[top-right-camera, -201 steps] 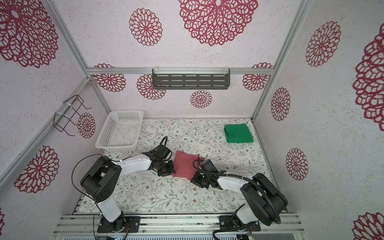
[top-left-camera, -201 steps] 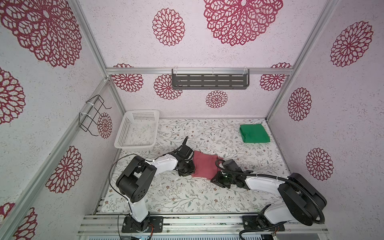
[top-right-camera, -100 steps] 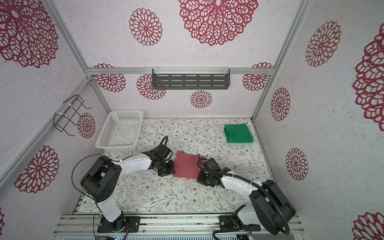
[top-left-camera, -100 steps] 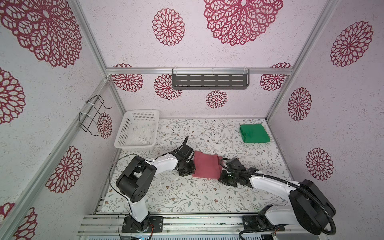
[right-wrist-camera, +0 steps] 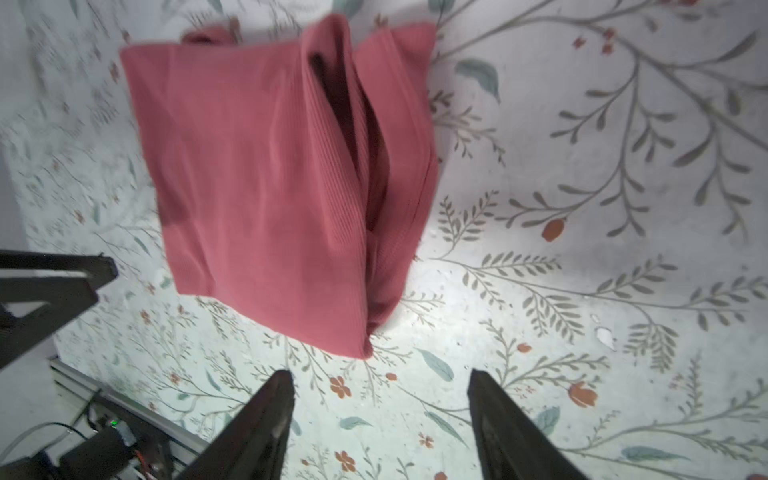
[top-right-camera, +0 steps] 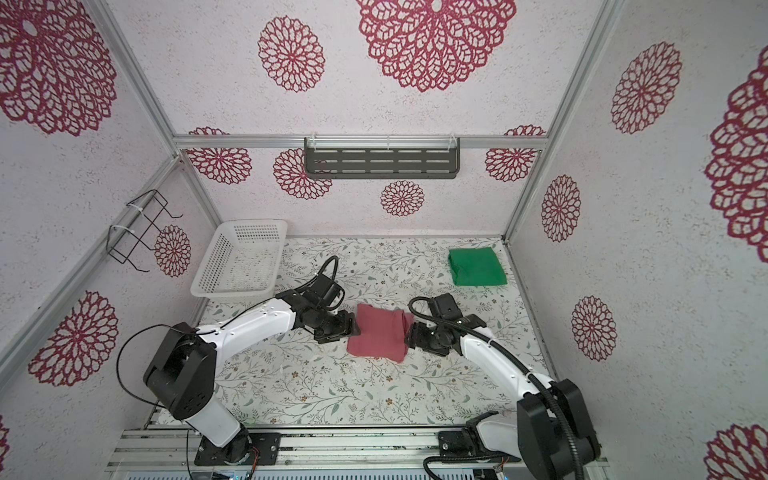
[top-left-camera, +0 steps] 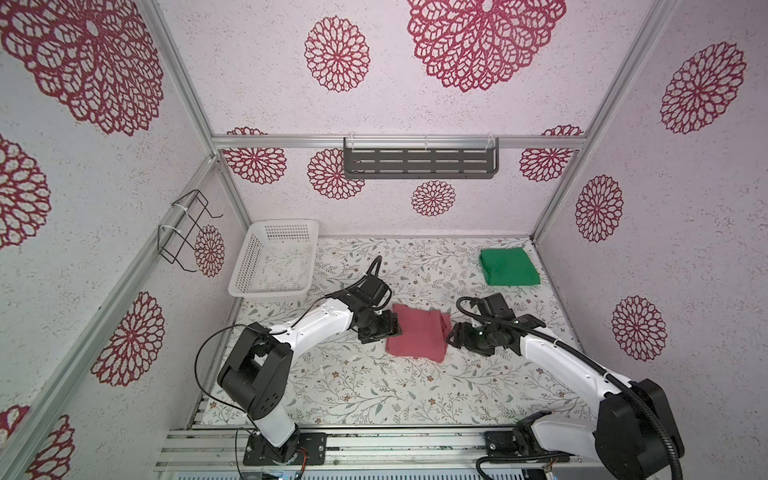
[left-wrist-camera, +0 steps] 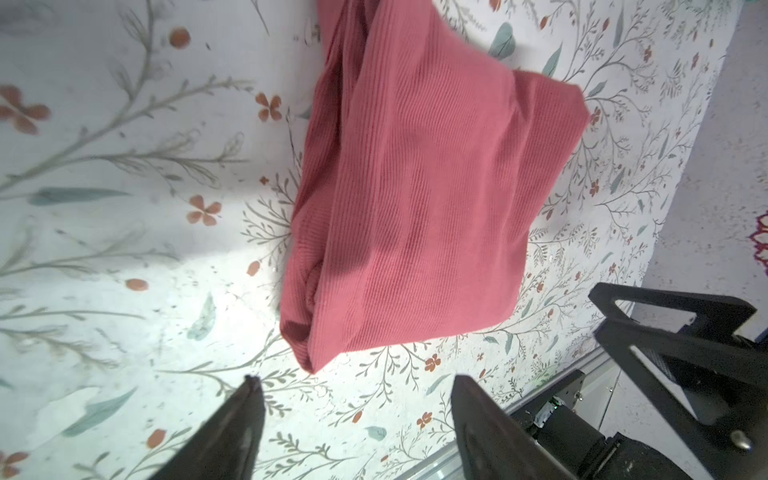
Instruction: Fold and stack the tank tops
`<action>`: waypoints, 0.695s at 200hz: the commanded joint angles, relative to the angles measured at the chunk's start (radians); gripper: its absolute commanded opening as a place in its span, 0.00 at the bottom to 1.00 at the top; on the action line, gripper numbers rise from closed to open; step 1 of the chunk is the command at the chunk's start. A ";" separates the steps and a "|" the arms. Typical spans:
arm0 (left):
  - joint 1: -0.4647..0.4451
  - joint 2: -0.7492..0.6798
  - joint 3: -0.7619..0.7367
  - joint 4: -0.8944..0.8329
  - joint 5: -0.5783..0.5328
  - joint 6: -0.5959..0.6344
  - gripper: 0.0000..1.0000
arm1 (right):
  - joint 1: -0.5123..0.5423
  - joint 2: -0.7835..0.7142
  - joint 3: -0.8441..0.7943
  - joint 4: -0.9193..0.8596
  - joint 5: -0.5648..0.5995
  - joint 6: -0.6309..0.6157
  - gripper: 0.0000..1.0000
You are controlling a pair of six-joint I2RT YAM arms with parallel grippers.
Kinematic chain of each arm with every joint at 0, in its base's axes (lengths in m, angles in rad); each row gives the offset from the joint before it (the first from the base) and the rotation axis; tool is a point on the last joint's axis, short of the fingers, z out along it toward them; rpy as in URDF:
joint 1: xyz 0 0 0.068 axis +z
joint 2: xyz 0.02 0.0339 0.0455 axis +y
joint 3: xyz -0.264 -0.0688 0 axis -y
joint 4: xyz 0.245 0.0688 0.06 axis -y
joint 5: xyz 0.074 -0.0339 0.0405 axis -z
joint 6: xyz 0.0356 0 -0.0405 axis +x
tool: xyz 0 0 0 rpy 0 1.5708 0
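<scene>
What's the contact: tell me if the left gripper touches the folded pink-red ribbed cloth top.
Apart. In the left wrist view floral tabletop shows between the fingers of the open left gripper and the pink-red ribbed cloth top.

Tops, two: pink top [top-left-camera: 417,336], green top [top-left-camera: 508,266]. Basket [top-left-camera: 268,292], one. Shelf [top-left-camera: 419,164], one. Wire rack [top-left-camera: 185,231], one. Arms, two: left arm [top-left-camera: 316,324], right arm [top-left-camera: 557,357].

Both top views are bright, evenly lit and sharp, with only faint soft shadows on the bench [top-left-camera: 374,386]; the wide lens stretches the walls [top-left-camera: 83,208] toward the edges. The wrist views are softer. A bright pool of light falls on the bench beside the pink top [left-wrist-camera: 407,187], the corners are dimmer and the cloth edges smeared, and the dark end effector fingers [right-wrist-camera: 257,428] sit out of focus.
</scene>
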 commanded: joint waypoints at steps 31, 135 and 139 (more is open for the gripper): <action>0.056 0.204 0.150 0.051 0.009 0.129 0.83 | 0.000 0.086 0.007 0.166 0.018 0.147 0.78; -0.030 0.343 0.103 0.198 0.098 0.011 0.75 | 0.017 0.286 -0.058 0.423 -0.002 0.226 0.76; -0.036 0.345 0.102 0.202 0.098 0.005 0.73 | 0.021 0.299 -0.057 0.435 -0.009 0.230 0.76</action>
